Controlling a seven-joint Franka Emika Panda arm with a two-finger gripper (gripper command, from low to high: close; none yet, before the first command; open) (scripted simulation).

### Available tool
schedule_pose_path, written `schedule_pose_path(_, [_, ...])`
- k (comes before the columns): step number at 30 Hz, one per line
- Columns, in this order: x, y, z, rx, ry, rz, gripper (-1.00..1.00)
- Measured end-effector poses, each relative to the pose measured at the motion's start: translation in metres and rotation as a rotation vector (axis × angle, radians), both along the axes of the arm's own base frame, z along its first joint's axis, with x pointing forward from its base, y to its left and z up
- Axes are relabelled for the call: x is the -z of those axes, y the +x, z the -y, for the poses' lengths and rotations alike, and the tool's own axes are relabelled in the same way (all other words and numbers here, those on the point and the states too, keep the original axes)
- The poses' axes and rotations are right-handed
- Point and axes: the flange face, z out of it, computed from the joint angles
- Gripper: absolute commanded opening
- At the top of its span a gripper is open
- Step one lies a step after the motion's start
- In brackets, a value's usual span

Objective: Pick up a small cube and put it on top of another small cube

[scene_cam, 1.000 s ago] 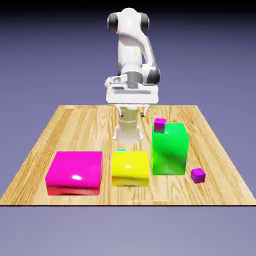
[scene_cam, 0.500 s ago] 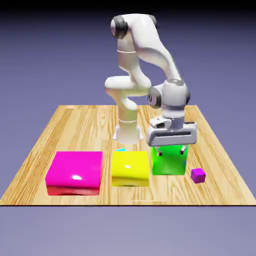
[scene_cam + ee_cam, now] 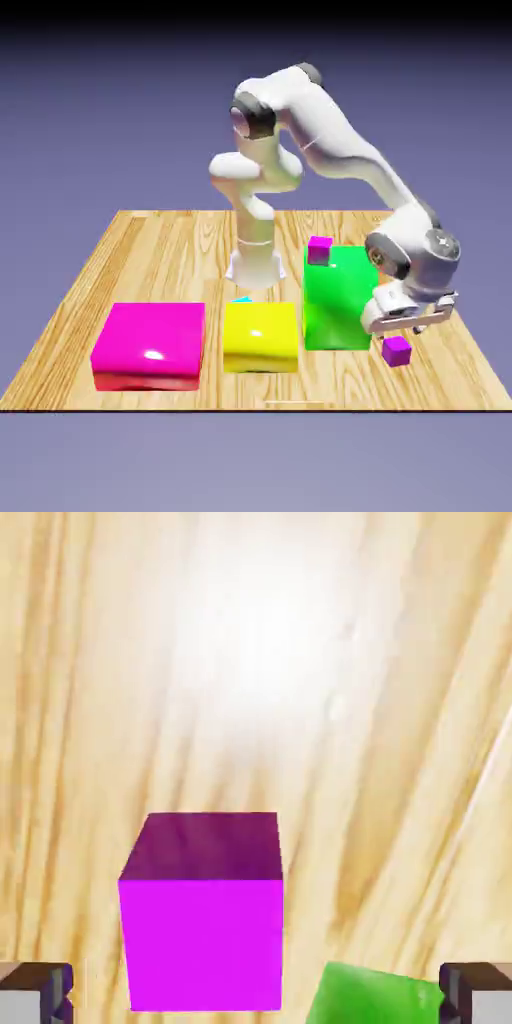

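Gripper [image 3: 404, 327] spread wide, nothing held, low at right of exterior frame, directly above tiny violet-purple cube [image 3: 397, 350] resting on wooden table [image 3: 150, 250]. Large in hand view between finger tips [image 3: 35, 990], untouched. Tall green block [image 3: 338, 297] just left. Tiny cyan cube [image 3: 241, 299] mostly hidden behind yellow block [image 3: 260, 336].

Wooden plank table [image 3: 150, 250] – light grain. Big flat glossy magenta block [image 3: 150, 345] at exterior view's left, big glossy yellow block [image 3: 261, 336] just beside it, tall glossy green block [image 3: 335, 300] next – tiny pinker-magenta cube [image 3: 319, 249] on top, far corner.
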Motion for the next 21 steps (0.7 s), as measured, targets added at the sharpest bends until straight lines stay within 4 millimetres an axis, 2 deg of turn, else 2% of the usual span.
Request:
schedule_pose_path(3, [0.063,-0.017,0.004,0.000,0.000,0.000,0.00])
schedule_pose_path(4, [0.066,-0.018,0.005,0.000,0.000,0.000,-1.00])
schedule_pose_path(6, [0.066,-0.018,0.004,0.000,0.001,0.000,-1.00])
schedule_pose_path(9, [0.004,-0.001,0.000,0.001,0.002,-0.001,-1.00])
schedule_pose_path(11, [-0.021,0.007,0.009,0.008,0.000,0.048,-1.00])
schedule_pose_path(14, [-0.038,0.013,0.045,0.025,-0.034,0.094,-1.00])
schedule_pose_path(21, [-0.062,0.006,0.160,0.111,-0.123,0.131,-1.00])
